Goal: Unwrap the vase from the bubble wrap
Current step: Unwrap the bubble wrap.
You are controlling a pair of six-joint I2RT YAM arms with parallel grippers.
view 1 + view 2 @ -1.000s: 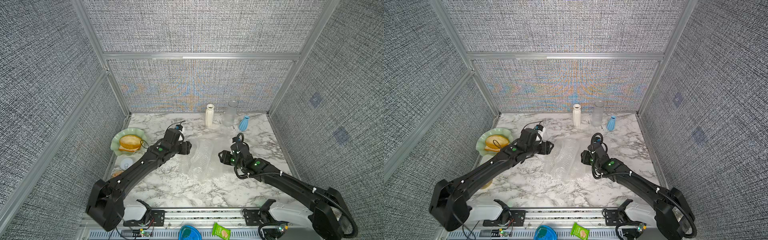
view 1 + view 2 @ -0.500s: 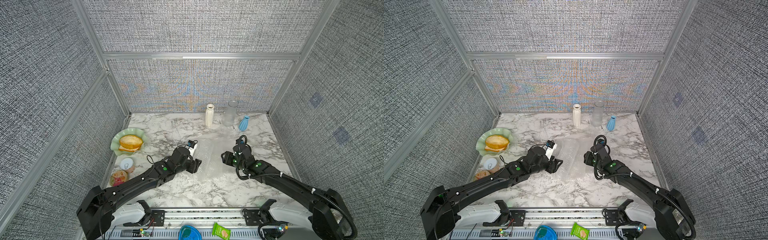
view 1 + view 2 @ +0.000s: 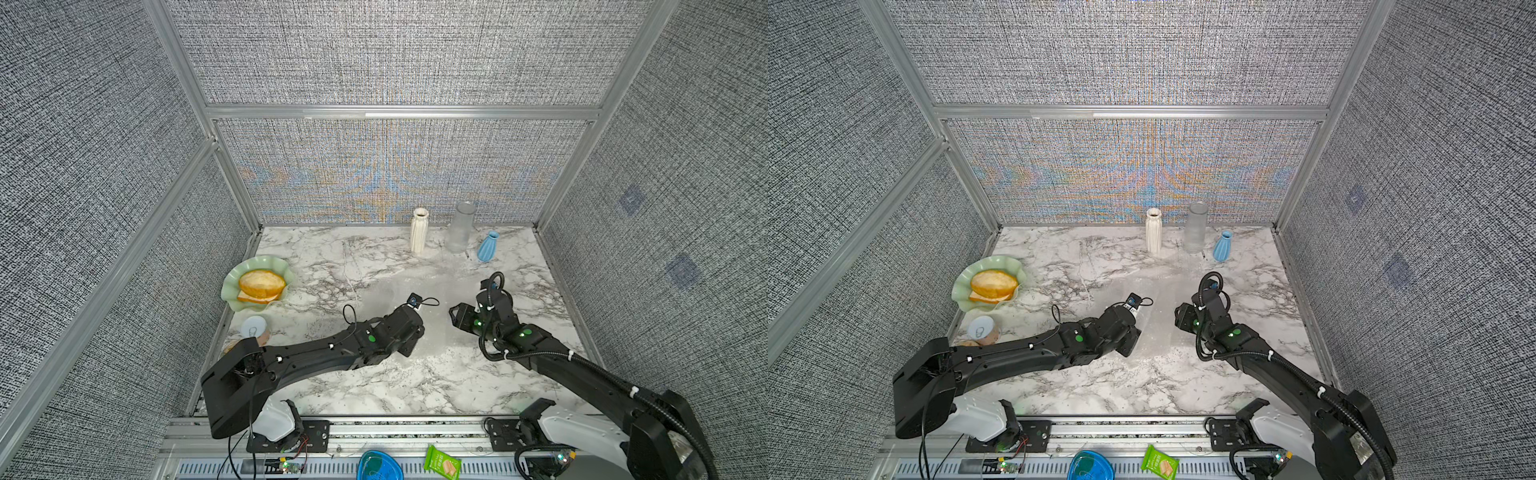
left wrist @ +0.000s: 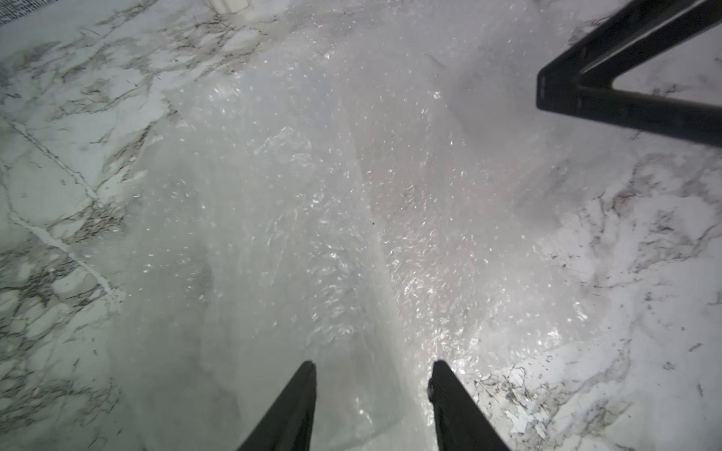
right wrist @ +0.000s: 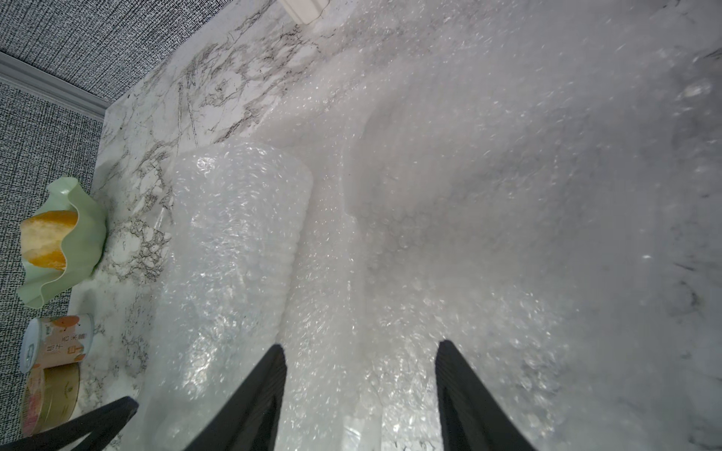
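The bubble wrap (image 3: 436, 303) lies spread, whitish and crinkled, in the middle of the marble top (image 3: 1158, 307) in both top views. Part of it forms a thick cylinder-shaped roll (image 5: 234, 254). The vase is hidden; no part of it shows through the wrap. My left gripper (image 4: 374, 375) hovers low over a raised fold of the sheet (image 4: 351, 234), open, with its jaws astride that fold. It shows in both top views (image 3: 409, 349) (image 3: 1128, 345). My right gripper (image 5: 359, 351) is open over the sheet beside the roll, and also shows from above (image 3: 457, 316) (image 3: 1181, 318).
A ribbed white pot (image 3: 419, 230), a tall clear glass (image 3: 460, 226) and a small blue pot (image 3: 487, 246) stand along the back wall. At the left edge are a green wavy plate (image 3: 232, 291) with bread and a can (image 3: 254, 328). One right finger (image 4: 625, 90) reaches into the left wrist view.
My left arm has swung from near the green plate slightly back and to the right, onto the bubble wrap, and its jaws have narrowed. The right arm has hardly moved.
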